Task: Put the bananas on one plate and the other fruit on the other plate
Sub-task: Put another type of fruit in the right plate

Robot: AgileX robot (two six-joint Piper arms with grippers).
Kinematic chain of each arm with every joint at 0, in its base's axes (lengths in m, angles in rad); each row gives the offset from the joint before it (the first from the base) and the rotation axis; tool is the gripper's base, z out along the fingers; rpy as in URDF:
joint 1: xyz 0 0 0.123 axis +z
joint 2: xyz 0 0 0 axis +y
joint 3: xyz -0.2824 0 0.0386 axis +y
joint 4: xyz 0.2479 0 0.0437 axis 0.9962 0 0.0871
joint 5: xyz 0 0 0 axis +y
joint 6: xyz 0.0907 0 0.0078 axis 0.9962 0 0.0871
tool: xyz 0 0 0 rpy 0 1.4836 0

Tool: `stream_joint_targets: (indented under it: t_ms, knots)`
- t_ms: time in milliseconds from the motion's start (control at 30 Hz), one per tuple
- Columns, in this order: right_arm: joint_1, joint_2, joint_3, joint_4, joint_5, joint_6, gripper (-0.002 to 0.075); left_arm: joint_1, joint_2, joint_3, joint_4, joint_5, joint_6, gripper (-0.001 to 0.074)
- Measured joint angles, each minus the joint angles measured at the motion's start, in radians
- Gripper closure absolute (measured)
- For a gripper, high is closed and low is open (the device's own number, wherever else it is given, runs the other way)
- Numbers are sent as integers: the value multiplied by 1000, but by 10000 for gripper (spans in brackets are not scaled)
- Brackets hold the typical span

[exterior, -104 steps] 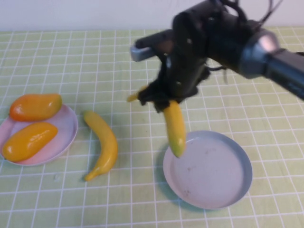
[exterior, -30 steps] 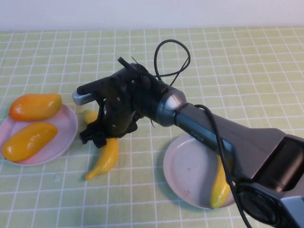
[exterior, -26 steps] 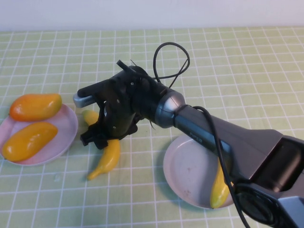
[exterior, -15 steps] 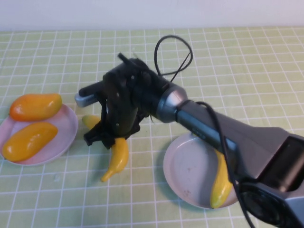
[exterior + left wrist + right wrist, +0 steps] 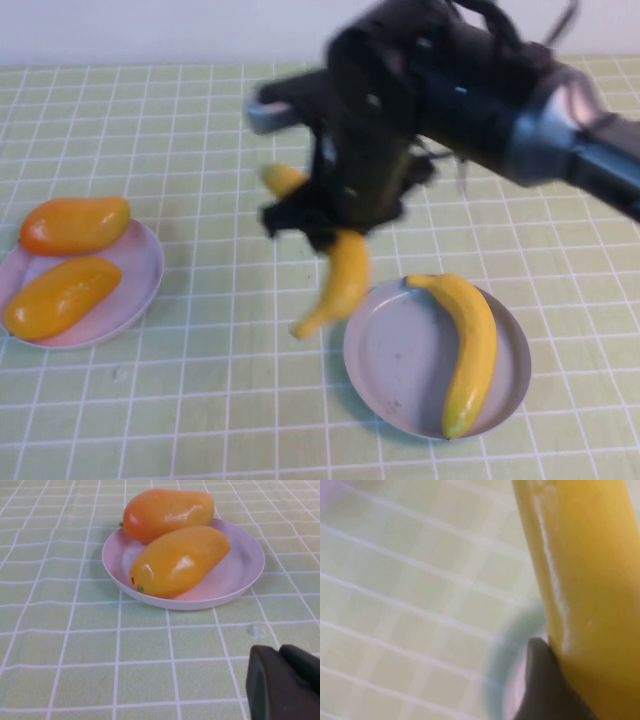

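My right gripper (image 5: 325, 228) is shut on a banana (image 5: 343, 275) and holds it in the air, just left of the grey-blue plate (image 5: 388, 352). In the right wrist view the banana (image 5: 590, 580) fills the right side of the picture beside one dark fingertip (image 5: 545, 680), with the plate's rim (image 5: 501, 650) below. The other banana (image 5: 470, 345) lies in the grey-blue plate. Two mango-like fruits (image 5: 75, 225) (image 5: 60, 297) lie on the pink plate (image 5: 142, 268). My left gripper (image 5: 282, 680) is shut and empty over the cloth near the pink plate (image 5: 240, 565), which holds both fruits (image 5: 167, 512) (image 5: 180, 560).
A green checked cloth (image 5: 200, 400) covers the table. A white wall (image 5: 150, 30) runs along the far edge. My right arm (image 5: 560, 120) stretches in from the right above the cloth.
My right gripper has lifted the second banana off the cloth beside the pink plate and carried it right, towards the grey-blue plate. The first banana lies in that plate.
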Motion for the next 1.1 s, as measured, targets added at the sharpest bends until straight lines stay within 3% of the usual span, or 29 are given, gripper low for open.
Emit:
stream_joint_targets:
  t_ms: [200, 333, 900, 1100]
  knots:
    - [-79, -160, 425, 17, -97, 147, 415, 0, 0, 0, 0, 0, 0, 736]
    - [-99, -203, 580, 38, -204, 193, 415, 0, 0, 0, 0, 0, 0, 736]
    - [-117, -136, 609, 50, -272, 205, 413, 0, 0, 0, 0, 0, 0, 736]
    - [-117, -136, 609, 45, -272, 205, 337, 0, 0, 0, 0, 0, 0, 736]
